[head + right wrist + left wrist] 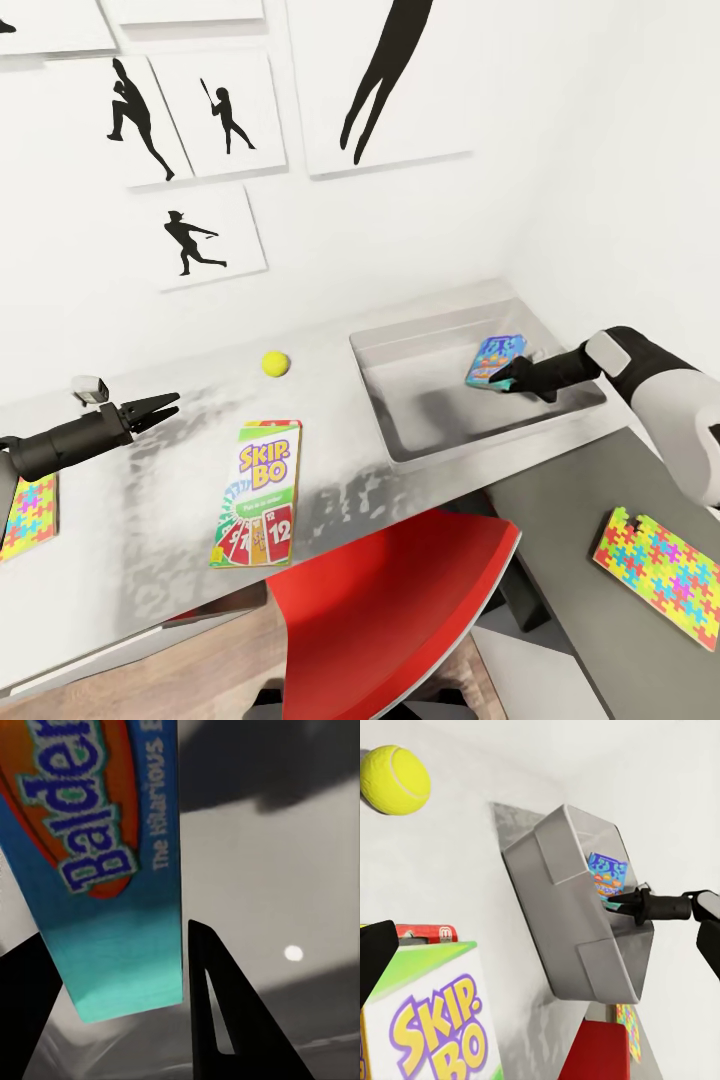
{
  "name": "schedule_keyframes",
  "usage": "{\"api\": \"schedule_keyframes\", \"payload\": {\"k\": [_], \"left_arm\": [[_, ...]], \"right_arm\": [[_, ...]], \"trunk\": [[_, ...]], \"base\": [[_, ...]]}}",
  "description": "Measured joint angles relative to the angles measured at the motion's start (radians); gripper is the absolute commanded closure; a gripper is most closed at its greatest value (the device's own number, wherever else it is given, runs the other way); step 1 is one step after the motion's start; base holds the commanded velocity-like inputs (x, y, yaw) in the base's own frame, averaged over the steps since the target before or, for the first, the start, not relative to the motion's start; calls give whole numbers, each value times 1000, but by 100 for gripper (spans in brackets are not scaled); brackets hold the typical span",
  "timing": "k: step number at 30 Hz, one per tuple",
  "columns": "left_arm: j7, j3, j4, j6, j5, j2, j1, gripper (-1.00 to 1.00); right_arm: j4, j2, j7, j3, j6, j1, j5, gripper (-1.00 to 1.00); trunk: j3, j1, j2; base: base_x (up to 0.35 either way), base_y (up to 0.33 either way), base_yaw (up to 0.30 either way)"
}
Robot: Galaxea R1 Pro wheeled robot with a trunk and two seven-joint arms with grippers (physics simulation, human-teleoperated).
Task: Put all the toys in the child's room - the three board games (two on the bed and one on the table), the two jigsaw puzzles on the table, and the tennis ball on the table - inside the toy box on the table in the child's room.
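My right arm reaches level over the toy box (400, 345); right gripper (510, 378) clamps the blue board game (493, 360), tilted on edge inside, near the desk's (150, 520) far right corner.

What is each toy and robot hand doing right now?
Blue board game: held tilted over the toy box by the right gripper.
Skip-Bo game: flat on the table.
Tennis ball: resting on the table.
Left jigsaw puzzle: flat on the table.
Right jigsaw puzzle: flat on the lower dark section.
Left gripper: open, empty.
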Motion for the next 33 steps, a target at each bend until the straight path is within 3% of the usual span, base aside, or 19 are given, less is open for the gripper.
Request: {"api": "schedule_keyframes", "payload": {"k": [14, 15, 33], "left_arm": [[0, 1, 0, 0, 0, 1, 0, -100], [0, 1, 0, 0, 0, 1, 0, -100], [-1, 2, 0, 0, 0, 2, 0, -100]], "right_arm": [[7, 1, 1, -9, 0, 0, -1, 100], [7, 1, 1, -9, 0, 0, -1, -100], [7, 0, 1, -10, 0, -7, -4, -100]], "trunk": [[0, 0, 0], [0, 0, 0], [0, 0, 0]], "base": [[0, 0, 0], [0, 0, 0], [0, 0, 0]]}}
